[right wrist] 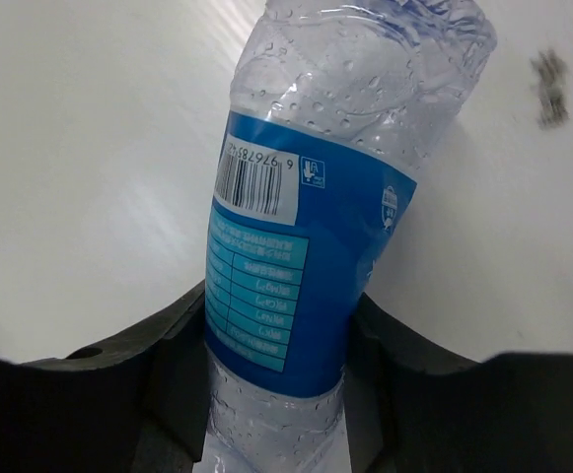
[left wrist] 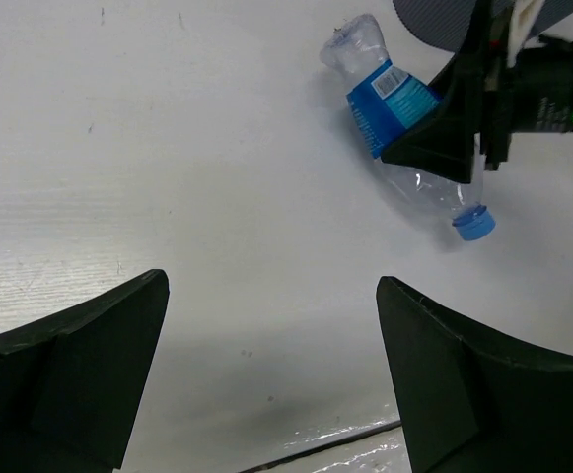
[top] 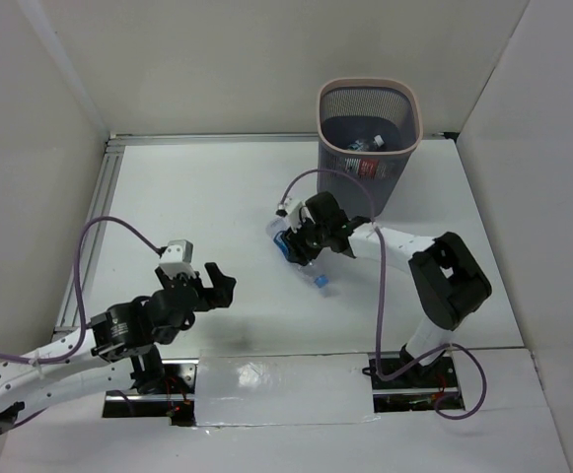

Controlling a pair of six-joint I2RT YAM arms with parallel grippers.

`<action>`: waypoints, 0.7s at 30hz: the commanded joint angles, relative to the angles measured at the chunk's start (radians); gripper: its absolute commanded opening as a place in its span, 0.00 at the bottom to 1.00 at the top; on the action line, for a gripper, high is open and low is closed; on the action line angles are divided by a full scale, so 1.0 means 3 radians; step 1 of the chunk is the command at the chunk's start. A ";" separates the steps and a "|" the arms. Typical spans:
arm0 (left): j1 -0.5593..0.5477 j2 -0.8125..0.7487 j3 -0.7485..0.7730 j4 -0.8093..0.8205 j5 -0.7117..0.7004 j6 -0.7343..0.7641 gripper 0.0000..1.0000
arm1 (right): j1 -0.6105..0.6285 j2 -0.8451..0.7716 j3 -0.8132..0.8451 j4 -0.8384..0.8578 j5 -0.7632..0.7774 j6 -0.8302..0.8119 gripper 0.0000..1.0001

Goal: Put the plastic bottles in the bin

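A clear crinkled plastic bottle (right wrist: 306,246) with a blue label and a blue cap (left wrist: 473,225) lies on the white table between the jaws of my right gripper (right wrist: 278,370). The jaws press on the label's lower end from both sides. In the top view this bottle (top: 311,271) sits just under the right gripper (top: 301,248), a short way in front of the bin (top: 416,108). The bin is dark mesh with a pale rim, and other bottles (top: 365,145) show inside it. My left gripper (top: 209,277) stands open over bare table, well left of the bottle (left wrist: 390,99).
White walls close in the table on the left, back and right. A metal rail (top: 94,212) runs along the left edge. A taped strip (top: 286,389) lies between the arm bases at the near edge. The right arm's purple cable (top: 340,177) loops near the bin.
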 commanded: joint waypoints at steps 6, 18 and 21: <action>-0.0017 -0.0057 -0.0205 0.0441 0.0098 0.0024 0.99 | -0.0042 -0.0554 0.1649 -0.0924 -0.1759 -0.0545 0.35; -0.0017 0.0194 -0.0236 0.0932 0.0191 0.0321 0.99 | -0.1238 -0.0294 0.2908 -0.0111 -0.0660 0.0141 0.46; -0.0017 0.0224 -0.0271 0.1040 0.0227 0.0397 0.99 | -0.1632 -0.0049 0.3001 -0.0070 -0.0853 0.0035 0.52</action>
